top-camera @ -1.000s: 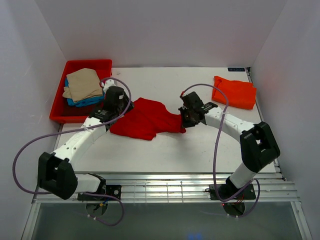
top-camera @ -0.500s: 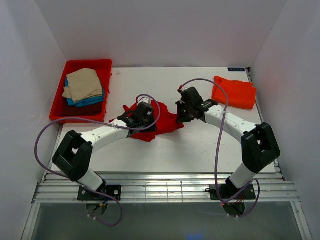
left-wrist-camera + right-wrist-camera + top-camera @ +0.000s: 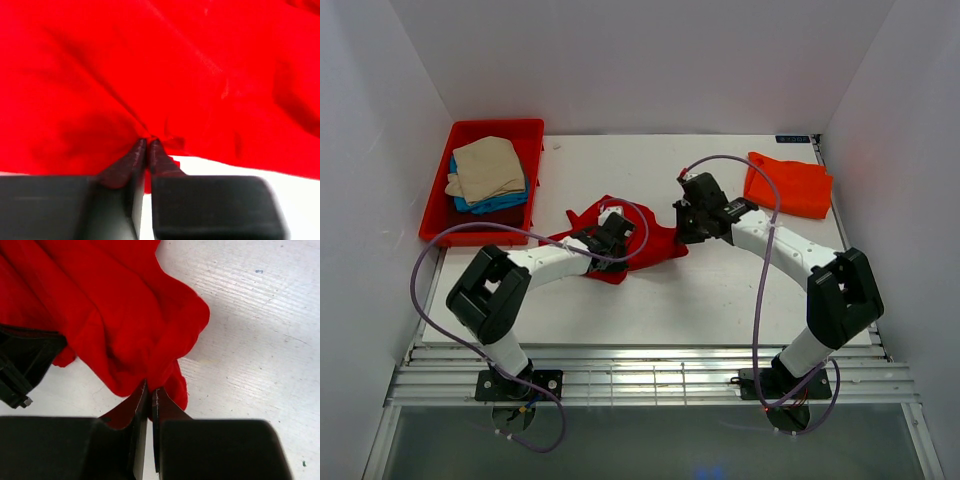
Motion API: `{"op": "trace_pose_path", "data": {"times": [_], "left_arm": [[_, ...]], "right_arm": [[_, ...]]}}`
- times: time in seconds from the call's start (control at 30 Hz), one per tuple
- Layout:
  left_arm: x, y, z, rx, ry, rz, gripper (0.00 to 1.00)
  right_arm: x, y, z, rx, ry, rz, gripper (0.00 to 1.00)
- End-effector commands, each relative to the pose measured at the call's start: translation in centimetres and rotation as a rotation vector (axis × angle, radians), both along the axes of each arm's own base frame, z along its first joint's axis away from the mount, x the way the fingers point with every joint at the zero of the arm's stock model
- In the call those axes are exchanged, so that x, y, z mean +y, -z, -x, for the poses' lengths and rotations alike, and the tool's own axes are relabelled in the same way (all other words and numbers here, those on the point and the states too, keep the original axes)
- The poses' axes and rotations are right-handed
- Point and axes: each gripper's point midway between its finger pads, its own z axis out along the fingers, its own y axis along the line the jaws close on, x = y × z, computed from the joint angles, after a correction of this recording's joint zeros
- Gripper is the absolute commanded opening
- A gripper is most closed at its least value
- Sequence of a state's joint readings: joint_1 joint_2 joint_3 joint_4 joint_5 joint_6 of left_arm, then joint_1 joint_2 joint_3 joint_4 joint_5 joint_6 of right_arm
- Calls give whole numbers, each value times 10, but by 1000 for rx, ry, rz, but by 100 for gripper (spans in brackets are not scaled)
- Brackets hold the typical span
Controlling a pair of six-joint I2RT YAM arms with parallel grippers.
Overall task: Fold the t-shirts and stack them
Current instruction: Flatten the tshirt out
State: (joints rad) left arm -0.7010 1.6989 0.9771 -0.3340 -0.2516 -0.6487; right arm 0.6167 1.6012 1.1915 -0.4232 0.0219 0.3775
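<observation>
- One orange-red cloth t-shirt (image 3: pixel 788 184) lies folded flat on the white table (image 3: pixel 720 295), far to the right of the rigid red plastic tray (image 3: pixel 496 125). That shirt looks finished.
- Inside the tray, a loosely heaped beige cloth t-shirt (image 3: pixel 488 168) rests on a blue t-shirt (image 3: pixel 492 204). Neither looks neatly folded, so both seem left to do.
- The bright red cloth t-shirt (image 3: pixel 655 245) lies bunched and wrinkled on the table, a little to the right of the tray. Its fold appears barely begun, and nothing is stacked on the orange-red shirt yet.
- The left gripper (image 3: pixel 147 145) has its jaws pressed together on a pinch of the bright red t-shirt, on the side nearer the tray. The cloth puckers at the tips.
- The right gripper (image 3: pixel 150 390) is likewise clamped tight on a fold of the same shirt, at the edge farther from the tray.
</observation>
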Motion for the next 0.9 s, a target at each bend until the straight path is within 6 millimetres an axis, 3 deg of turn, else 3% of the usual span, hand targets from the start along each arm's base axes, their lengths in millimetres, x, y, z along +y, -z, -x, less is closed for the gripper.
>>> {"op": "trace_pose_path", "data": {"times": [0.0,0.03,0.07,0.1,0.13,0.17,0.23,0.27,0.3,0.33,0.37,0.4,0.47,0.5,0.57,0.7,0.73,0.77,0.87], "left_arm": [[23,-46,-7,-100,-33,-83,10],[23,-81,-15,-168,-46,-58,3],[29,-99,-16,-199,-45,-78,2],[39,-116,-13,-209,-47,-107,1],[41,-164,-23,-300,-75,-74,0],[48,-187,-24,-330,-91,-77,0],[64,-225,-19,-367,-105,-107,0],[72,-268,-19,-448,-140,-74,0],[81,-280,-13,-458,-149,-87,1],[94,-308,-5,-504,-182,-79,1],[99,-305,-3,-496,-187,-107,1],[110,-326,5,-534,-209,-91,1],[128,-334,20,-530,-226,-119,1],[134,-347,30,-549,-236,-85,1],[140,-350,46,-524,-227,-57,1],[123,-351,81,-460,-107,123,1],[125,-348,90,-452,-100,144,2],[126,-344,95,-441,-92,151,1],[124,-341,110,-417,-39,183,1]], "right_arm": [[-4,-52,-17,-127,39,-3,8],[-7,-58,-20,-136,45,11,8],[-8,-83,-32,-195,58,21,8],[-14,-88,-31,-191,66,53,8],[-20,-98,-37,-217,88,83,8],[-23,-110,-40,-238,95,95,8],[-32,-148,-46,-301,114,114,8],[-38,-161,-49,-330,134,134,8],[-44,-181,-48,-361,139,143,8],[-52,-194,-47,-388,160,159,8],[-57,-202,-46,-400,167,170,8],[-62,-216,-43,-424,179,170,8],[-79,-226,-29,-425,191,205,8],[-86,-238,-20,-439,201,190,8],[-98,-239,1,-400,211,197,8],[-134,-260,44,-385,286,189,8],[-147,-278,54,-420,323,178,8],[-157,-279,65,-403,338,196,8],[-168,-295,84,-449,344,134,8]]}}
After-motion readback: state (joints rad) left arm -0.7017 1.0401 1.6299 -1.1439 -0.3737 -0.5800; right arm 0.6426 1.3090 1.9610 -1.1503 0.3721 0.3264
